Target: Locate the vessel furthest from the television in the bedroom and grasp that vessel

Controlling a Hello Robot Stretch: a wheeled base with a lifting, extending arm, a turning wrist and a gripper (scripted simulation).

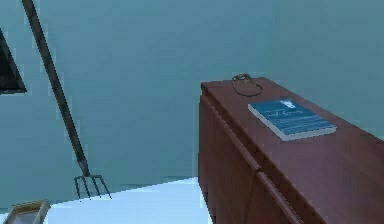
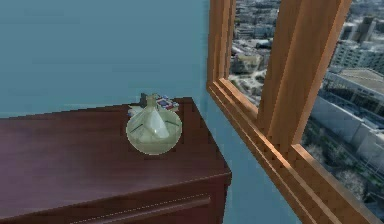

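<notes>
Centrally in the arm side view, a pale green round glass vessel (image 2: 154,131) with a tapering top stands on the dark reddish-brown wooden tabletop (image 2: 70,165), near its far right corner. Just behind it sits a small multicoloured object (image 2: 160,101) too small to identify. A wooden-framed window (image 2: 285,90) fills the right side of the frame, with city buildings beyond it. In the forward view, a blue book (image 1: 291,119) lies on a reddish-brown wooden cabinet (image 1: 235,165) at right, and a long-handled metal fork (image 1: 60,100) leans on the teal wall at left. I cannot tell the state of the fingers.
</notes>
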